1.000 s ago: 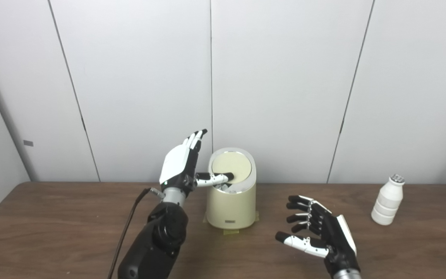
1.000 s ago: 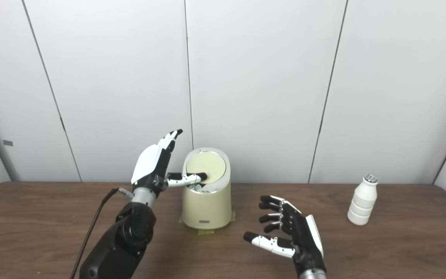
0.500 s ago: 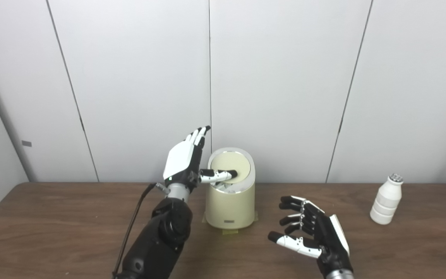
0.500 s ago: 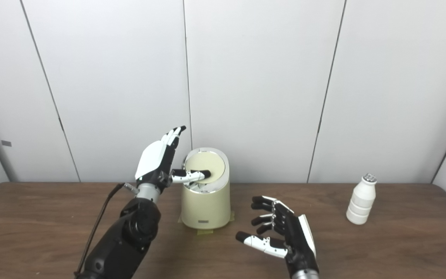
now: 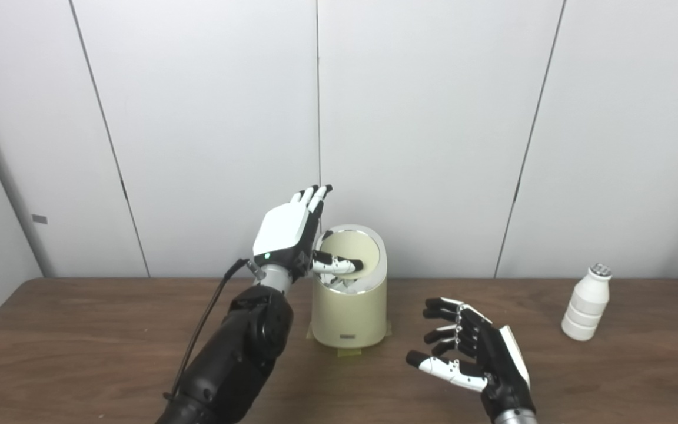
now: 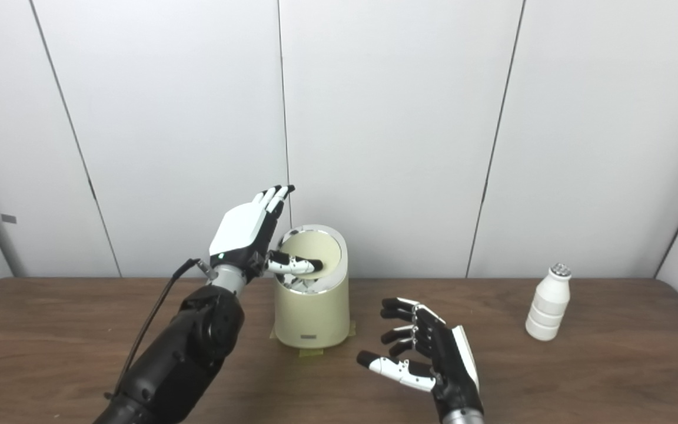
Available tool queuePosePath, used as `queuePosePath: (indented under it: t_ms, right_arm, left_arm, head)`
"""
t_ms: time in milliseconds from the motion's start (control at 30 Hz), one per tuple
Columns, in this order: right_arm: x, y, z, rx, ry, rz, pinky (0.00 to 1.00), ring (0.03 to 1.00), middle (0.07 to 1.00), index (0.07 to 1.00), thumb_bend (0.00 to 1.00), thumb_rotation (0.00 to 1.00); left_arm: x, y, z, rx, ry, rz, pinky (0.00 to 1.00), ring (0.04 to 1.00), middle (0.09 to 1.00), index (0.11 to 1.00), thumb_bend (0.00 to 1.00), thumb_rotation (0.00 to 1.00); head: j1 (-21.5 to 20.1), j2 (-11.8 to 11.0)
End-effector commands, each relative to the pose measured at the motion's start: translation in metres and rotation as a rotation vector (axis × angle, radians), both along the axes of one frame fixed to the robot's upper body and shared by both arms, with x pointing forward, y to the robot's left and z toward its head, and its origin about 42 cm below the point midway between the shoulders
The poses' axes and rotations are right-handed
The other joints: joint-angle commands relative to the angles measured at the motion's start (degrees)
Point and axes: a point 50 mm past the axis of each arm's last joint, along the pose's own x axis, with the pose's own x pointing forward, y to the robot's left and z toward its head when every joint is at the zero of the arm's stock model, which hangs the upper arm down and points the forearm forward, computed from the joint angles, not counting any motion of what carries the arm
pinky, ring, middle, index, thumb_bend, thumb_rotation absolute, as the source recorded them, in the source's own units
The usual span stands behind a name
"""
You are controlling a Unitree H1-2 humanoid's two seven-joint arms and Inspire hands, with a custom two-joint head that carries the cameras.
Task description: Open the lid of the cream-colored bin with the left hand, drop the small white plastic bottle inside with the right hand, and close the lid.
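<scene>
Near the bottom front of the cream-colored bin (image 5: 349, 315) sits a small dark label plate (image 5: 348, 337); its writing is too small to read. The small white plastic bottle (image 5: 586, 304) carries no legible print either; it shows only ribbed bands around its body and a grey, dimpled cap.

The bin stands a little left of the frame's middle, at the far side of the wooden table (image 5: 80, 347) close to the white panelled wall (image 5: 433, 129), with bits of yellowish tape (image 5: 348, 352) under its base. Its lid (image 5: 355, 252) slopes up toward the wall, so the pale round top faces the camera inside a shiny metal rim.

The left hand (image 5: 292, 235) is raised beside the bin's upper left, white back turned to the camera, fingers (image 5: 315, 195) straight, held close together and pointing up. Its thumb (image 5: 339, 264) sticks out sideways to the right across the bin's opening, lying against the top face of the lid. It clasps nothing. A black cable (image 5: 203, 330) trails down along the forearm.

The right hand (image 5: 474, 353) hovers over the table in the lower right of centre, palm turned left, fingers spread and loosely curled, thumb stretched toward the left, empty. The bottle stands upright at the far right of the frame, well apart from that hand and from the bin.
</scene>
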Motion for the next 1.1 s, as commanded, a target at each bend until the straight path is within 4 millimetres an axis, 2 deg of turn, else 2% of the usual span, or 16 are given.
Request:
queuePosePath:
  t_ms: [0,267,400,567,633,767,933,1067]
  right_arm:
    - [0.004,0.002,0.022,0.006,-0.091,0.003,0.42,0.535,0.688,0.686,0.71,0.23]
    - [0.005,0.002,0.022,0.003,-0.090,0.004,0.43,0.545,0.686,0.686,0.71,0.22]
    - [0.005,0.002,0.022,0.002,-0.091,0.006,0.42,0.535,0.687,0.689,0.70,0.22]
    - [0.007,0.002,0.020,-0.002,-0.088,0.009,0.43,0.544,0.688,0.684,0.70,0.23]
    - [0.007,0.002,0.020,-0.001,-0.089,0.010,0.43,0.546,0.688,0.683,0.70,0.24]
    - [0.008,0.003,0.018,-0.003,-0.092,0.004,0.42,0.533,0.685,0.680,0.69,0.23]
    - [0.008,0.002,0.018,-0.012,-0.096,-0.002,0.41,0.524,0.680,0.685,0.67,0.21]
    - [0.010,-0.001,0.017,-0.001,-0.095,-0.004,0.40,0.533,0.680,0.688,0.66,0.20]
  left_arm:
    - [0.004,0.005,0.009,0.072,0.000,0.017,0.94,1.000,1.000,1.000,0.88,0.00]
    - [0.003,0.014,-0.004,0.113,0.072,0.027,0.91,1.000,1.000,1.000,0.87,0.00]
    - [0.002,0.017,-0.003,0.071,0.033,0.031,0.91,0.998,1.000,1.000,0.83,0.02]
    - [0.001,0.018,0.015,-0.108,-0.091,0.021,0.89,0.970,0.979,0.977,0.77,0.13]
    - [-0.001,0.019,0.022,-0.185,-0.134,0.023,0.84,0.944,0.965,0.966,0.76,0.20]
    - [-0.004,0.024,0.039,-0.316,-0.229,0.003,0.73,0.914,0.943,0.954,0.71,0.26]
    - [-0.015,0.031,0.054,-0.477,-0.288,-0.033,0.75,0.883,0.902,0.932,0.67,0.28]
    - [-0.039,0.035,0.045,-0.543,-0.242,-0.060,0.73,0.869,0.884,0.897,0.70,0.27]
  head:
    - [-0.1,0.1]
    - [0.0,0.1]
    - [0.2,0.0]
    - [0.4,-0.3]
    - [0.4,-0.3]
    - [0.6,-0.4]
    - [0.9,-0.4]
    - [1.2,-0.3]
